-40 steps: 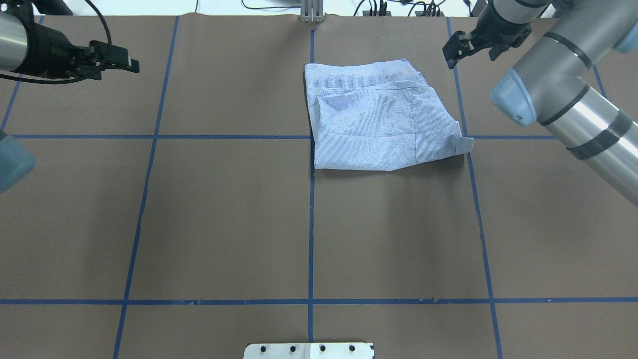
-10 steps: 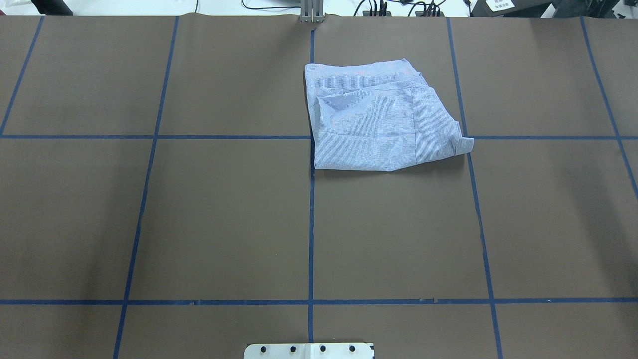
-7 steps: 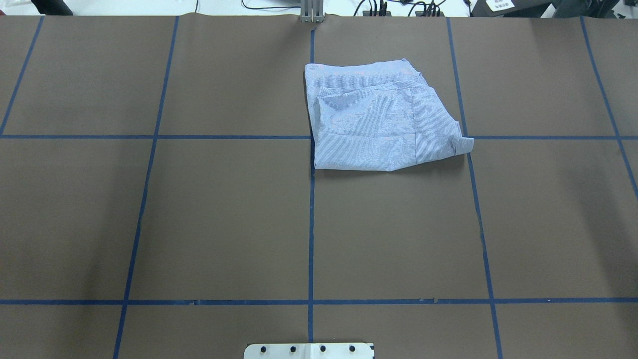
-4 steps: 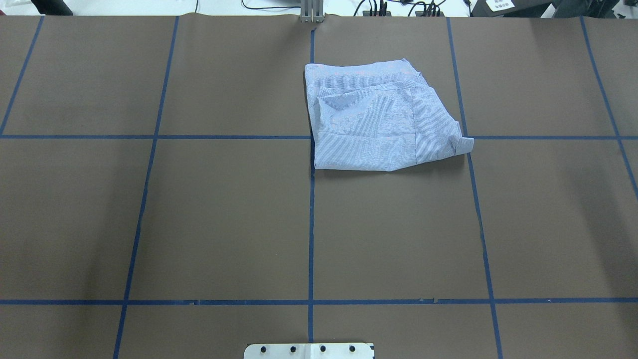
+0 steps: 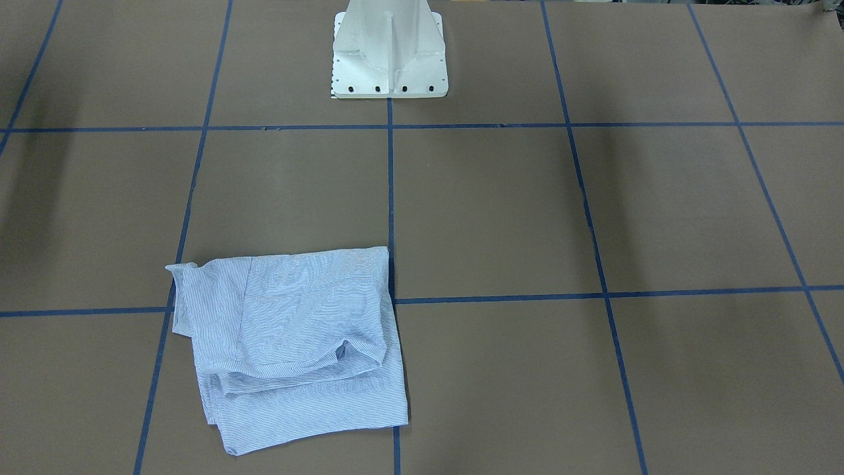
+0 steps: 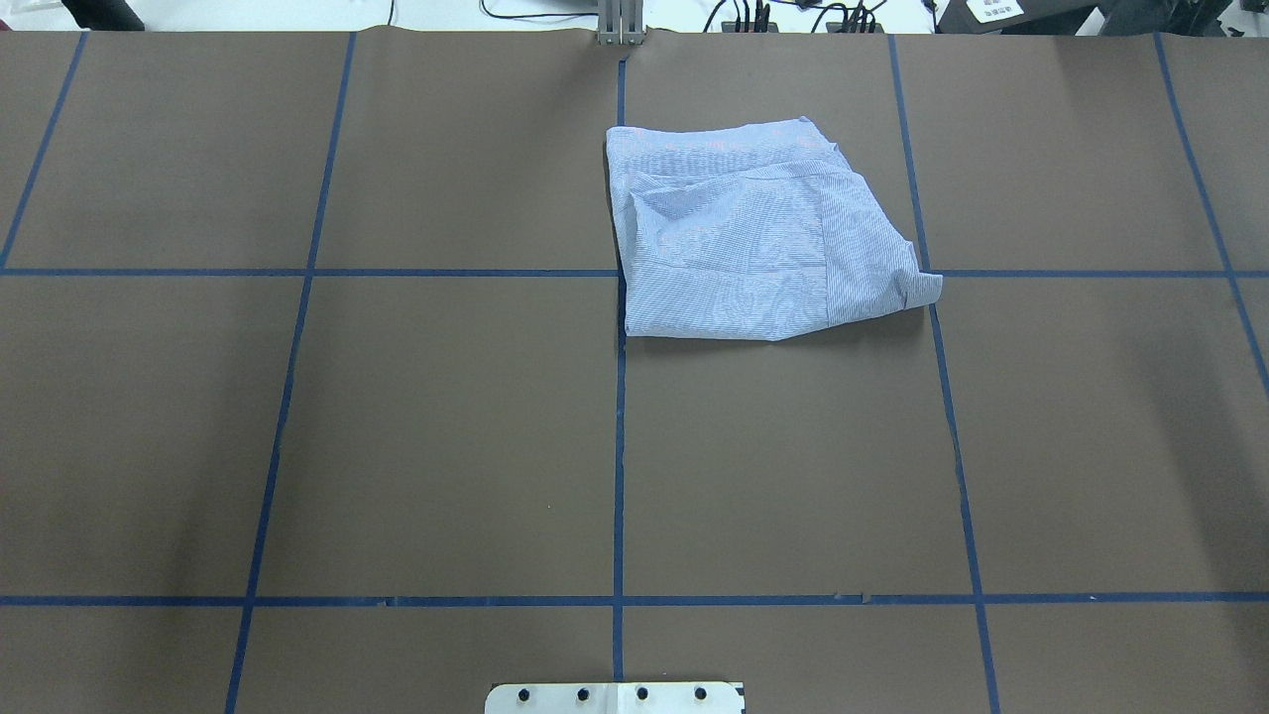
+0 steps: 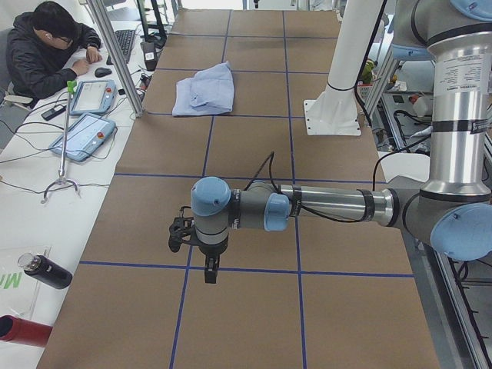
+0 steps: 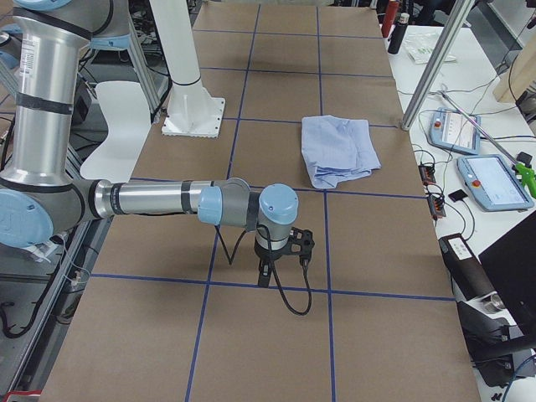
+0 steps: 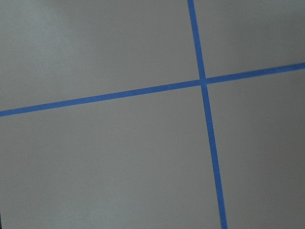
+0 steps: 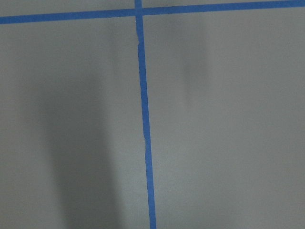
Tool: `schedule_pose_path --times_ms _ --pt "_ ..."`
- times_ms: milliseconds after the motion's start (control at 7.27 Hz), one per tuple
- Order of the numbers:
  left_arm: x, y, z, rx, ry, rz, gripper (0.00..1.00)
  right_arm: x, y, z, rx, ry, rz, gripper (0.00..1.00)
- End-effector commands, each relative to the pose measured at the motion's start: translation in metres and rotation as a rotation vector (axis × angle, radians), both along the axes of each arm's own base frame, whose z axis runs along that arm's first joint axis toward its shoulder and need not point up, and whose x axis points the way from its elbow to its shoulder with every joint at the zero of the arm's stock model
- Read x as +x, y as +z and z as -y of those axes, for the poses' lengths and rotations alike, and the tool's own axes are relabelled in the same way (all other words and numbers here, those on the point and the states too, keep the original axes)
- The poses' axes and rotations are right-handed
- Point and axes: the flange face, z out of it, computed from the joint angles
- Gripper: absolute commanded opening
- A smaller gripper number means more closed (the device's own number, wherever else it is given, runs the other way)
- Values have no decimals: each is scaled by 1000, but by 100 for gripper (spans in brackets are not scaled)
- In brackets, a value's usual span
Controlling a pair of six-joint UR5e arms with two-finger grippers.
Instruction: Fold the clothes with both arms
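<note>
Well apart from the left gripper (image 7: 196,250) and right gripper (image 8: 283,255), their jaws' state unclear, the folded shirt (image 6: 753,238) looked best left undisturbed.

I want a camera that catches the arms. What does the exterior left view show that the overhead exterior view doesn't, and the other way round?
Only exterior left shows the left arm, stretched out above the table with its jaws pointing down, far from the shirt. It also shows a person seated at a side desk and a dark bottle. Overhead exterior adds no object of its own; it only gives the shirt's fold edges straight from above. Both show the folded shirt, the brown table with blue tape lines and the white base plate.
</note>
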Motion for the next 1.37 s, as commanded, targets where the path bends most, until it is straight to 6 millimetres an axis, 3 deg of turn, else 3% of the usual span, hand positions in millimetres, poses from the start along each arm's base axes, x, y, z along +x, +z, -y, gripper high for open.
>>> schedule_pose_path --times_ms 0,275,687,825,1237 --pt "0 -1 1 -1 -8 -1 100 -1 17 6 -30 0 1 100" --pt "0 -3 1 4 -8 -2 100 -2 23 30 -37 0 1 100" --pt "0 -3 1 4 -10 -2 100 -1 21 32 38 6 -1 100" --pt "0 -3 1 4 -8 -2 100 -1 15 33 7 63 -2 100" --pt "0 -3 1 6 -8 -2 100 7 3 42 130 58 -45 100"
